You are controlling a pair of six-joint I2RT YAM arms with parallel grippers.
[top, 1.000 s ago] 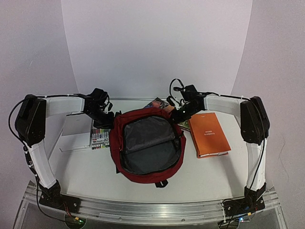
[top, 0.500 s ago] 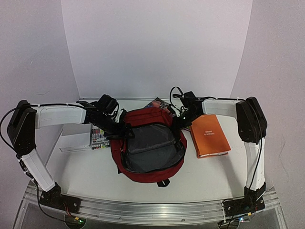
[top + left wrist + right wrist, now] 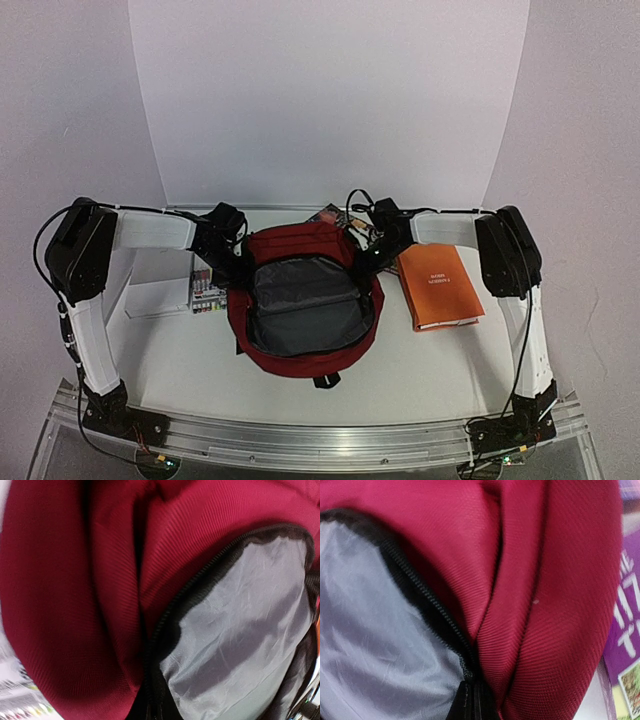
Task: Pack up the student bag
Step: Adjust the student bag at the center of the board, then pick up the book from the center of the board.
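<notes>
Nearest the arm bases, the table (image 3: 180, 370) shows a bare strip, the best open room for bringing anything round to the front. Just past it the student bag (image 3: 300, 358) lies on its back in the middle of the table, mouth up and gaping, the grey lining (image 3: 300, 305) showing and nothing visible inside.

The left gripper (image 3: 236, 268) and right gripper (image 3: 367, 258) sit at the two far corners of the mouth, each clenched. Both wrist views are filled with red cloth and the black zip (image 3: 420, 605) folding in towards the fingers, so each seems to pinch the rim. Spreading it this way likely serves to hold the mouth wide for loading.

An orange book (image 3: 440, 285) lies right of the bag, beside the right arm. A box of markers (image 3: 207, 290) and a white sheet (image 3: 158, 272) lie left, the box touching the bag. A colourful book (image 3: 333, 214) peeks out behind, near the back wall, where room is tightest
</notes>
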